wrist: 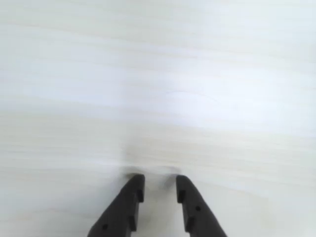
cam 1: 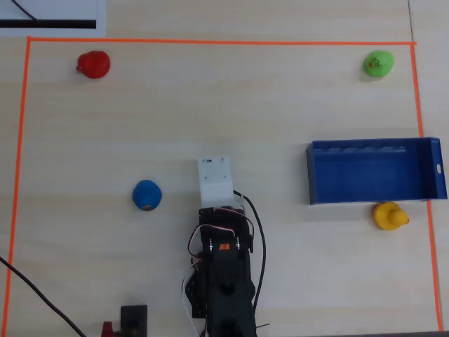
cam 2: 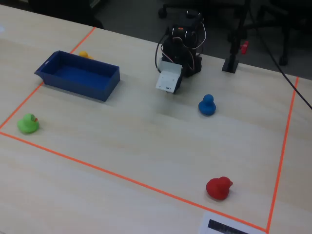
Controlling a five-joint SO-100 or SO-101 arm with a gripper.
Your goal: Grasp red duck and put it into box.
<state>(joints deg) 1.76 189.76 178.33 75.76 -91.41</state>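
The red duck (cam 1: 92, 64) sits alone in the far left corner of the taped area in the overhead view; in the fixed view the red duck (cam 2: 218, 187) lies near the front right. The blue box (cam 1: 365, 175) rests empty at the right, and the fixed view has the box (cam 2: 83, 87) at its left. My gripper (wrist: 160, 182) hangs over bare table in the wrist view, jaws a little apart with nothing between them. It is far from the duck and the box. In the overhead view the white wrist block (cam 1: 215, 181) hides the fingers.
A blue duck (cam 1: 146, 194) stands just left of the arm (cam 1: 224, 267). A yellow duck (cam 1: 389, 215) sits against the box's near wall, and a green duck (cam 1: 378, 64) is in the far right corner. Orange tape (cam 1: 210, 41) outlines the work area.
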